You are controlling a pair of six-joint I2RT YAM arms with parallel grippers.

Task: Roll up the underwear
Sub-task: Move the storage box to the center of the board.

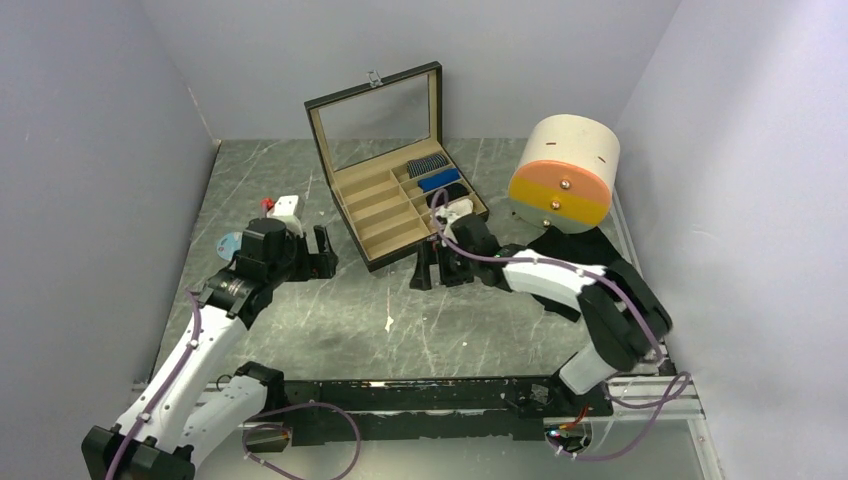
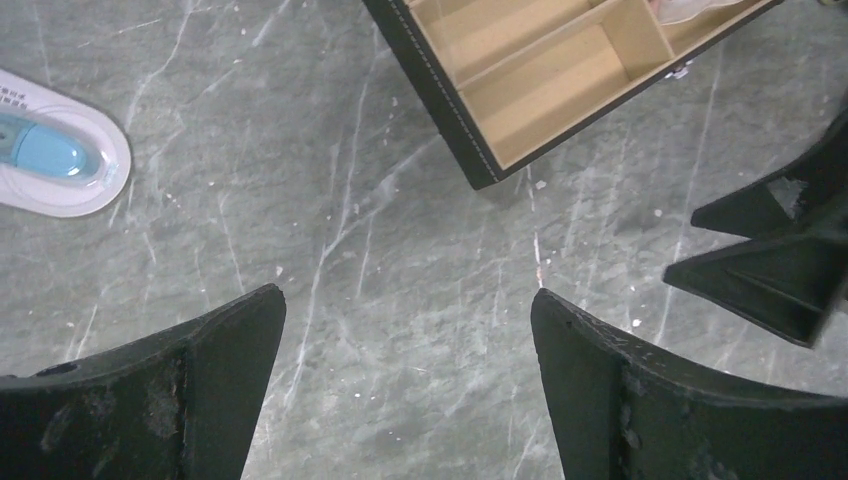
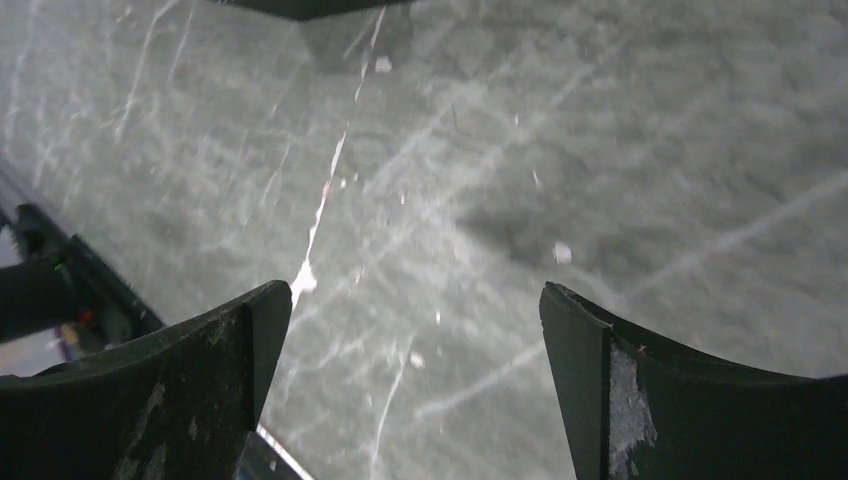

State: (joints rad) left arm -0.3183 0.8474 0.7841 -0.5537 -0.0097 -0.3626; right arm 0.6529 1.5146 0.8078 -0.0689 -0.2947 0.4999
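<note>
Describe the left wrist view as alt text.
The left gripper hangs with jaws wide open and empty over the grey marbled table. A compartment box shows at top, a white-and-blue packet at left, the right gripper at right.

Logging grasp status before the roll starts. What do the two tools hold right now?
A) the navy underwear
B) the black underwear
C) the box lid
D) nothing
D: the left tool and the right tool both stand wide open, with only the table showing between their fingers.
</note>
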